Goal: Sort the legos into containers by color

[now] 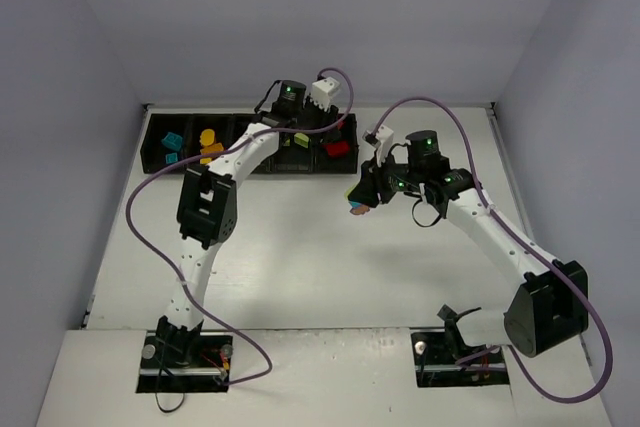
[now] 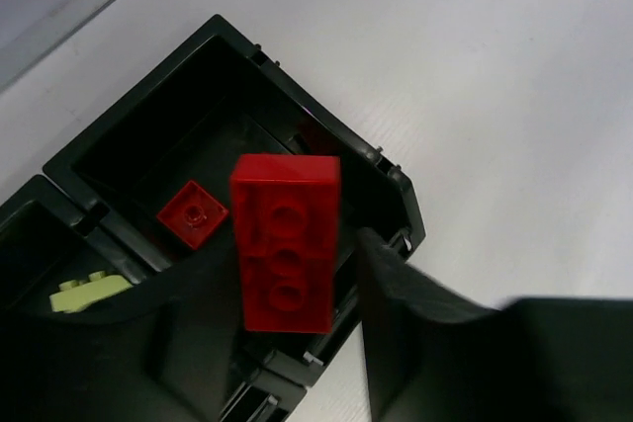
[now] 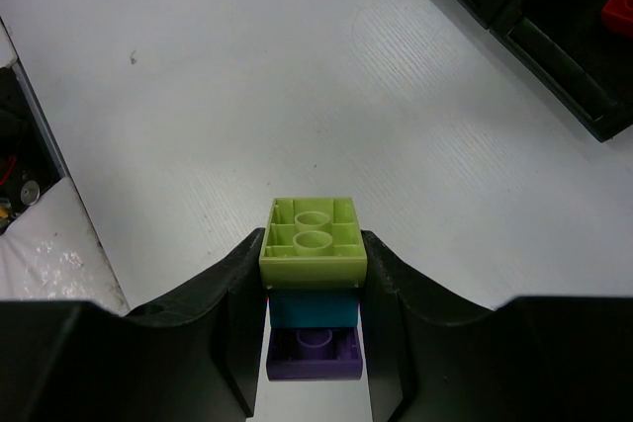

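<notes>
A long red lego (image 2: 286,244) hangs studs-down over the end bin of the black containers (image 2: 326,116), between the fingers of my left gripper (image 2: 287,279). A dark gap shows between that brick and the right finger (image 2: 396,323), so the jaws stand slightly parted. A small red lego (image 2: 193,212) lies in that bin, and a lime one (image 2: 87,292) in the bin beside it. My right gripper (image 3: 313,256) is shut on a stack of a lime lego (image 3: 313,239), a teal one (image 3: 312,305) and a purple one (image 3: 315,353), held above the table.
The row of containers (image 1: 160,162) runs along the back left of the table, with teal legos (image 1: 172,140) and orange legos (image 1: 208,145) in its left bins. From overhead, my left gripper (image 1: 336,135) is over the right end bin and my right gripper (image 1: 362,202) is mid-table.
</notes>
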Controlling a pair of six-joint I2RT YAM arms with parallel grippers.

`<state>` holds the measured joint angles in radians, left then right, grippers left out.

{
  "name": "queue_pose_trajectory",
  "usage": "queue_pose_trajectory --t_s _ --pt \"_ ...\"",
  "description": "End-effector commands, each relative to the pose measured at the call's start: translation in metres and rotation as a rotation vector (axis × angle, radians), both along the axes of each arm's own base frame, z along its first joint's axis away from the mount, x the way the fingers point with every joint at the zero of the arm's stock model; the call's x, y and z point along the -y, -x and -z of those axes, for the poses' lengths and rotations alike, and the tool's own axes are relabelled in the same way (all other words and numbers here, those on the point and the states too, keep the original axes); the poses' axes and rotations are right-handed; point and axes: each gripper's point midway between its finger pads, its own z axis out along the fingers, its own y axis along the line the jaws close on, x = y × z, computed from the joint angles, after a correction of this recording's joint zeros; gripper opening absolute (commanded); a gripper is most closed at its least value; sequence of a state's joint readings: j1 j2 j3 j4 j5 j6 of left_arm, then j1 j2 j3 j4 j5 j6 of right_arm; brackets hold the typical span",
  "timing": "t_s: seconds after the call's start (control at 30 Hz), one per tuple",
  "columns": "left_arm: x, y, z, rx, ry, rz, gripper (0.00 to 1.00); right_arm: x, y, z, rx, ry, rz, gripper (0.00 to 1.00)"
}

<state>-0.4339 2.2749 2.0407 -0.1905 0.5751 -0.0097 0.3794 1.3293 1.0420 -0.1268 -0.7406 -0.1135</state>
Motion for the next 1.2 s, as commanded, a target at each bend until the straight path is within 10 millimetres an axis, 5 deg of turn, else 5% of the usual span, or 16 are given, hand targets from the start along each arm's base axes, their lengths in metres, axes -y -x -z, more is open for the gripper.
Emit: queue_pose_trajectory --t_s 0.0,0.07,0.2,0.3,0.37,0.4,0.47,0.57,0.6,0.83,1.17 --pt "0.006 -0.014 -0.061 0.119 0.057 -0.045 0.45 -0.004 -0.006 -0.023 0.072 -0.050 0.004 0.00" --pt "0.007 -0.016 -0.063 0.119 0.065 -0.050 0.60 -0.005 -0.006 -0.023 0.074 -0.048 0.003 0.00" --pt "0.007 -0.003 -0.075 0.116 0.082 0.000 0.62 -0.007 -0.006 -0.023 0.069 -0.056 -0.010 0.00" --pt "0.001 0.026 -0.112 0.150 0.135 0.100 0.63 -0.009 -0.008 -0.030 0.090 -0.063 -0.029 0.00" --pt "-0.009 0.046 -0.114 0.124 0.164 0.178 0.62 -0.012 -0.009 -0.036 0.111 -0.069 -0.053 0.00" --pt "-0.016 0.058 -0.149 0.182 0.196 0.203 0.62 -0.014 -0.008 -0.038 0.115 -0.077 -0.069 0.00" --pt "-0.029 0.081 -0.139 0.131 0.219 0.272 0.62 -0.016 -0.010 -0.040 0.123 -0.084 -0.091 0.00" --pt "-0.046 0.125 -0.178 0.215 0.243 0.377 0.62 -0.025 -0.002 -0.046 0.119 -0.125 -0.175 0.00" --pt "-0.049 0.138 -0.166 0.188 0.225 0.407 0.62 -0.029 0.003 -0.050 0.124 -0.145 -0.213 0.00" --pt "-0.059 0.226 -0.175 0.137 0.256 0.554 0.62 -0.037 0.003 -0.070 0.184 -0.182 -0.299 0.00" --pt "-0.053 0.270 -0.155 0.076 0.263 0.613 0.62 -0.054 0.016 -0.087 0.208 -0.253 -0.449 0.00"
